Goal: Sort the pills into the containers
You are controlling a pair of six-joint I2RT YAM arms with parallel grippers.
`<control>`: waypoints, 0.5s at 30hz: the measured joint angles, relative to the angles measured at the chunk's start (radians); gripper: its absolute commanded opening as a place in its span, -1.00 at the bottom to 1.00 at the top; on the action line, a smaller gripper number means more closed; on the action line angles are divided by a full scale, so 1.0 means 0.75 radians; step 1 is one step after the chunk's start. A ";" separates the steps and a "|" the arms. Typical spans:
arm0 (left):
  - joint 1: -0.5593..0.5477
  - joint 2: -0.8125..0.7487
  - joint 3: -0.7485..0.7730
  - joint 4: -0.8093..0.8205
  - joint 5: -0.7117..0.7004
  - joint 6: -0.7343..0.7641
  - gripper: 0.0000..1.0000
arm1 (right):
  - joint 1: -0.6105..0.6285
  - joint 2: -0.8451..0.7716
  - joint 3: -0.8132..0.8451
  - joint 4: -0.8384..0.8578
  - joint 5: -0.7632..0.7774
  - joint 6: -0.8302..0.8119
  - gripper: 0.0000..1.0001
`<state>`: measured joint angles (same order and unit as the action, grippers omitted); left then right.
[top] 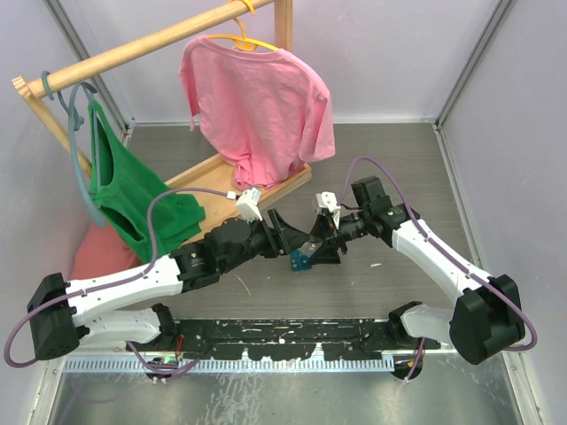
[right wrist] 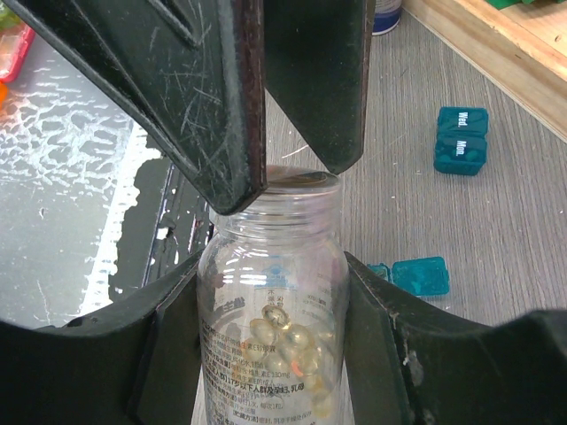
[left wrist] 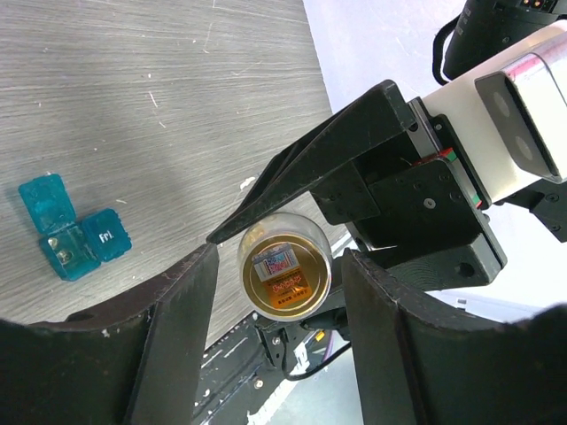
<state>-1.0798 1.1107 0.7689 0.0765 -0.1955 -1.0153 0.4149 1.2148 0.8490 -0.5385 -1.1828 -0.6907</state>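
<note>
My right gripper [right wrist: 275, 266] is shut on a clear pill bottle [right wrist: 273, 328] that holds several yellowish softgels. It holds the bottle above the table. My left gripper [left wrist: 282, 257] is open, its fingers [right wrist: 221, 133] on either side of the bottle's mouth [left wrist: 283, 266]. A cap shows on the bottle. One teal container [left wrist: 75, 232] lies on the table with its lids open; it also shows in the right wrist view [right wrist: 421, 274] and in the top view [top: 299, 261]. A second teal container [right wrist: 461, 142], with its lids closed, lies farther off.
A wooden rack [top: 159, 40] at the back carries a pink shirt [top: 257, 97] and a green garment [top: 133, 190]. Its wooden base [right wrist: 496, 53] runs close behind the containers. A red cloth [top: 93, 252] lies at the left. A black rail [top: 283, 335] runs along the near edge.
</note>
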 measured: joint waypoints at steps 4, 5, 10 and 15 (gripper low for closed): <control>0.000 0.004 0.000 0.001 0.011 -0.004 0.13 | 0.000 0.000 0.000 0.000 0.000 0.000 -0.98; 0.000 0.007 0.000 0.001 0.015 -0.008 0.13 | -0.001 0.000 0.000 0.000 0.000 0.000 -0.98; 0.000 0.015 0.000 0.001 0.029 -0.020 0.08 | -0.001 0.000 0.000 0.000 0.000 0.000 -0.98; 0.000 0.015 0.000 0.001 0.039 -0.023 0.04 | -0.001 0.000 0.000 0.000 0.000 0.000 -0.98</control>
<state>-1.0798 1.1221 0.7689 0.0772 -0.1661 -1.0328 0.4145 1.2148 0.8490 -0.5385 -1.1828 -0.6907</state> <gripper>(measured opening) 0.539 0.592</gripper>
